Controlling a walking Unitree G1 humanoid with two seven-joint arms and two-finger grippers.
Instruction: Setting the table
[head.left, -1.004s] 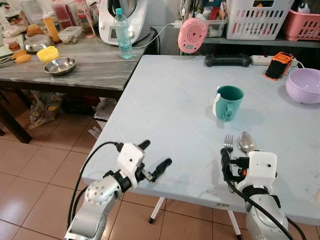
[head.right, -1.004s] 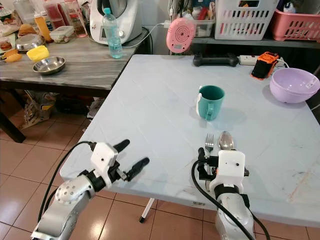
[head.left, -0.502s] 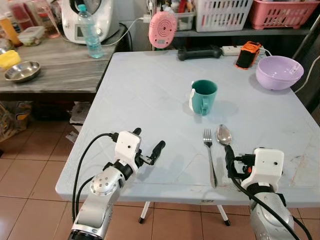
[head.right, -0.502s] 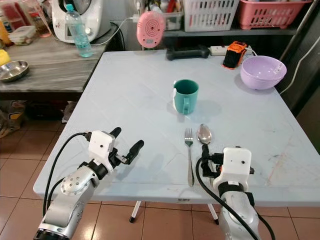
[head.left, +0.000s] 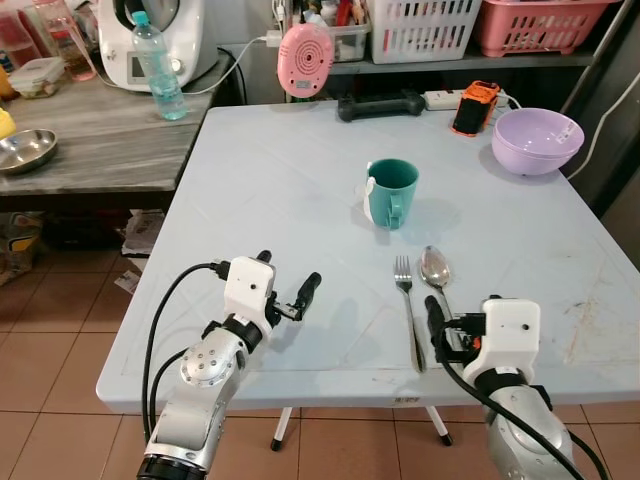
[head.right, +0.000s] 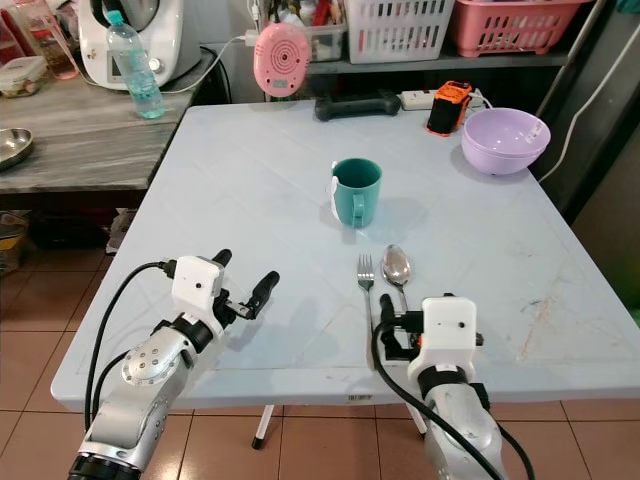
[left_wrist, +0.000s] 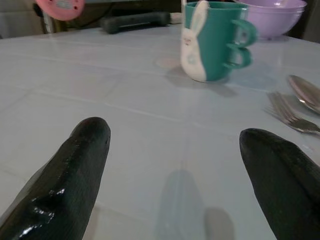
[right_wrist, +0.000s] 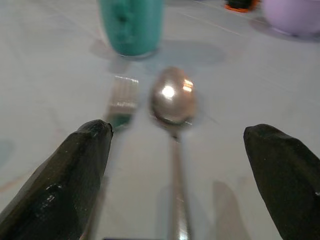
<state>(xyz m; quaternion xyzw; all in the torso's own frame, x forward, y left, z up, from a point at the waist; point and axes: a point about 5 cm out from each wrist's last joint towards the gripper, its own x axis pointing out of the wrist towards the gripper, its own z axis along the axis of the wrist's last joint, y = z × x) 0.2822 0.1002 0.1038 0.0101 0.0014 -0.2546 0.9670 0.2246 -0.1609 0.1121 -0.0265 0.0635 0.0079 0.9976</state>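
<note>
1. Right tool (right_wrist: 177, 165) sits low over the near edge of the tabletop (head.left: 280, 180), fingers spread wide and gripping nothing. The spoon's handle runs right up between the two fingers, but I can't tell whether anything actually touches it.
2. The spoon (head.left: 436, 268) lies flat, bowl pointing away from the robot. The fork (head.left: 405, 290) lies just beside it on the robot's left, roughly parallel, tines also pointing away.
3. Left tool (head.left: 290, 295) hangs over the near left part of the tabletop, fingers wide apart too, nothing in them, just bare surface underneath.
4. The teal mug (head.left: 390, 192) stands upright past the cutlery, near the middle, handle toward the robot.
5. Farther out: a purple bowl (head.left: 536, 140) at the far right corner, and an orange phone-like gadget (head.left: 470, 107) next to it.
6. On the side table to the left, a water bottle (head.left: 158, 72) and a steel bowl (head.left: 22, 150).
</note>
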